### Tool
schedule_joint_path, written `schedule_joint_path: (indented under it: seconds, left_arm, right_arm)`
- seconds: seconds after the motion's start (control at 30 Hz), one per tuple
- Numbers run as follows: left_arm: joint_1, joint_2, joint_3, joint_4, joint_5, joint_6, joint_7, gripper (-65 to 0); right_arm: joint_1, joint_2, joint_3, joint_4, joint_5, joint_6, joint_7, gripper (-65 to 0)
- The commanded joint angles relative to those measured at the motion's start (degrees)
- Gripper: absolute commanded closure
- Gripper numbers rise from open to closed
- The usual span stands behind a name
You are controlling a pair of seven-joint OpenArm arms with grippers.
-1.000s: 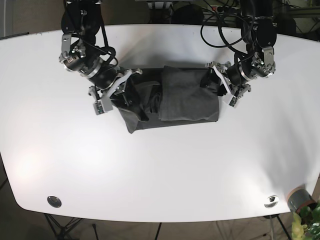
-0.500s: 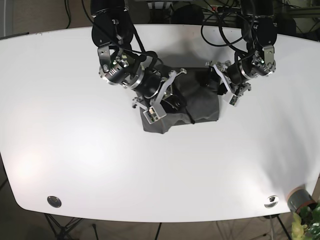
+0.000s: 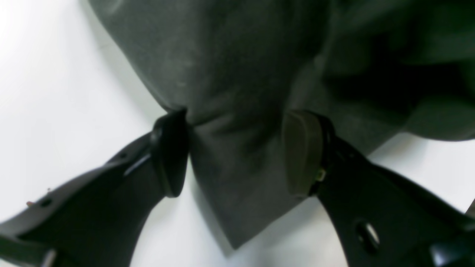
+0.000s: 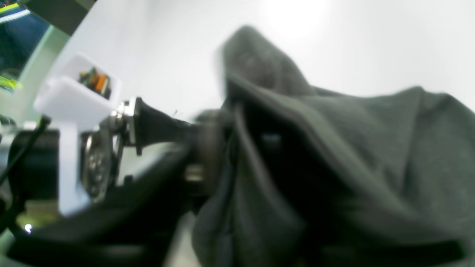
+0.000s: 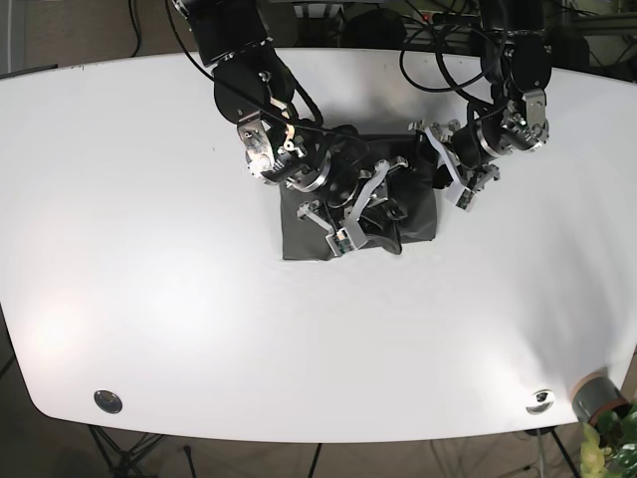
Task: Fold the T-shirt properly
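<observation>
The dark grey T-shirt (image 5: pixel 309 231) lies bunched in a compact block at the middle of the white table (image 5: pixel 149 249). My right gripper (image 5: pixel 370 207) sits on top of it, opening on a fold of cloth that drapes over its fingers; the right wrist view is blurred and filled with the T-shirt (image 4: pixel 371 155). My left gripper (image 5: pixel 430 164) is at the shirt's right edge. In the left wrist view a corner of the T-shirt (image 3: pixel 237 178) runs between the fingers (image 3: pixel 170 152), creased where they touch it, with the left gripper (image 3: pixel 235 152) part open around it.
A grey cup and a green plant (image 5: pixel 602 403) stand off the table's near right corner. Two round metal discs (image 5: pixel 107 401) sit near the front edge. Cables hang behind both arms at the far edge.
The right arm swept from the shirt's left side across to its middle, carrying the left part over. The shirt is now narrower and bunched. The left arm stayed put.
</observation>
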Motion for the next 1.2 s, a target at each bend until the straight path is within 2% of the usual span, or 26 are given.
schedule_joint_path:
  seconds: [0.0, 0.1, 0.2, 0.4, 0.63, 0.73, 0.97, 1.07, 1.17]
  left_arm:
    - [0.1, -0.4, 0.0, 0.5, 0.4, -0.1, 1.4, -36.5]
    - [-0.2, -0.4, 0.0, 0.5, 0.4, -0.1, 1.4, -36.5]
    - [-0.2, -0.4, -0.1, 0.8, 0.1, -0.3, 1.4, -36.5]
    - [0.1, -0.2, -0.9, 5.1, -0.2, -0.3, 1.4, -36.5]
    - [1.9, 0.1, -7.6, 14.2, -0.3, -0.3, 1.4, -36.5]
    - [4.2, 0.0, -12.9, 17.6, -0.3, -0.3, 1.4, -36.5]
    - [5.3, -0.4, -30.2, 17.4, -0.2, -0.3, 1.4, -36.5]
    - [5.2, -0.5, -35.2, 16.0, -0.1, -0.3, 1.4, -36.5]
    - [5.1, -1.9, -37.6, 16.0, -0.1, -0.3, 1.4, -36.5]
  right_arm:
    - [0.9, -0.5, -0.7, 0.9, 0.7, -0.93, 1.3, -34.9]
    - [1.1, -0.2, -2.5, 0.9, 0.7, -1.98, 1.3, -45.8]
    - [0.6, -0.2, -2.6, 2.1, 0.7, -2.16, 1.3, -48.8]
    - [-1.1, 2.4, -2.4, 8.1, 1.3, -1.72, 1.5, -44.5]
    - [-3.6, 3.7, -2.4, 12.0, 1.3, -1.72, 1.5, -43.0]
    - [-4.7, 4.8, -2.4, 12.2, 1.3, -1.72, 1.5, -43.0]
    - [-5.6, 4.9, -2.6, 8.9, 1.3, -1.72, 1.5, -42.0]
    - [-5.4, 4.7, -2.8, 5.2, 1.3, -1.72, 1.5, -35.5]
    - [-4.7, 2.5, -2.8, 0.6, 0.7, -1.72, 1.5, -28.9]
